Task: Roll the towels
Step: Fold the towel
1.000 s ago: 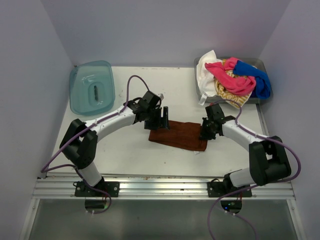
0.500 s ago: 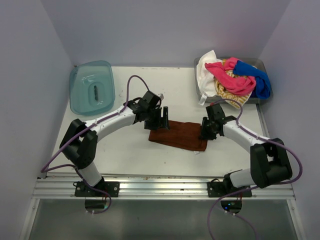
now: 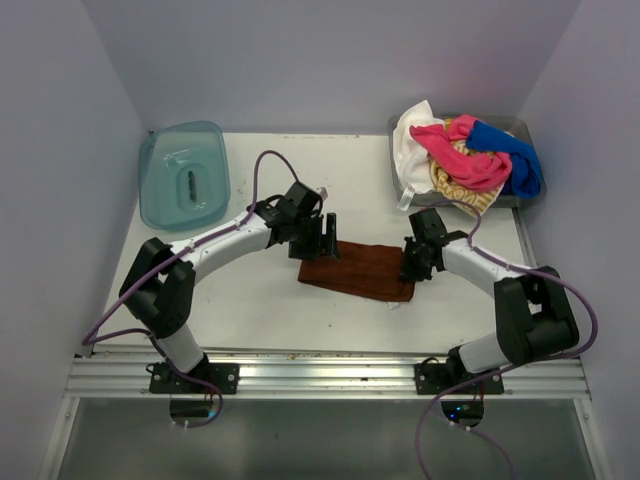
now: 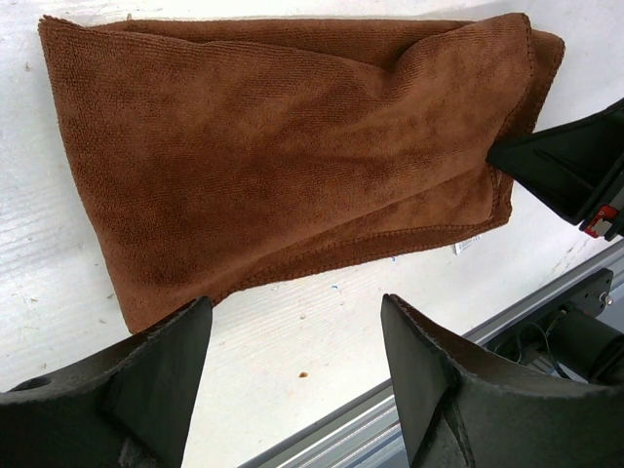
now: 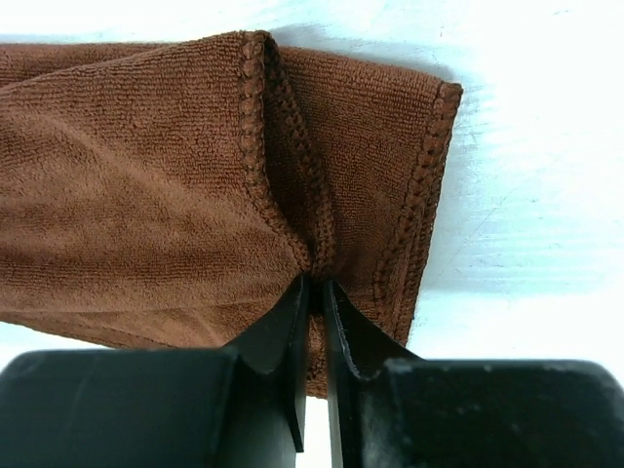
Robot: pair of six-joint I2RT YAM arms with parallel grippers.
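**Rust-brown towel [image 3: 360, 268] pinched at one end on the white counter [image 3: 250, 300]**

The towel is seen as a soft, nubby terry oblong, folded flat with stitched hems, and is laid at the centre of the counter. Its 3 o'clock end is clamped by the right gripper [image 5: 314, 292], whose fingers are nearly closed on a puckered fold of hem. The left gripper [image 4: 292, 304] is held spread wide over the 9 o'clock end, with nothing grasped. Crumpled pink, white, blue and striped towels [image 3: 470, 160] are heaped at 1 o'clock.
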